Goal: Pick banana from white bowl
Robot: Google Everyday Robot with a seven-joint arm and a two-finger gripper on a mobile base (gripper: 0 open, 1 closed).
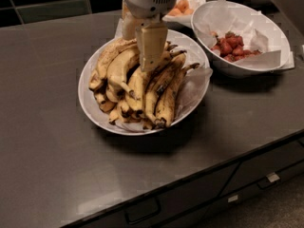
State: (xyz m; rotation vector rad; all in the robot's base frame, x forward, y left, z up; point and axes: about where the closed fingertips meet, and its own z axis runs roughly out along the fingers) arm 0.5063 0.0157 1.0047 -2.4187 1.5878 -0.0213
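Note:
The white bowl (190, 96) is wide and shallow, with a white paper liner at its rim, and stands mid-counter. It holds a pile of several ripe, brown-spotted bananas (137, 87). My gripper (151, 63) comes straight down from the top of the view and hovers above the pile, not yet touching the top bananas. Its near fingertip is in plain view above them. No banana is lifted off the pile.
A deeper white bowl of red fruit (247, 39) stands at the right, close to the banana bowl. A white bowl of small orange fruit (183, 6) stands behind. The dark counter (52, 146) ends at a front edge with drawers (190, 198) below.

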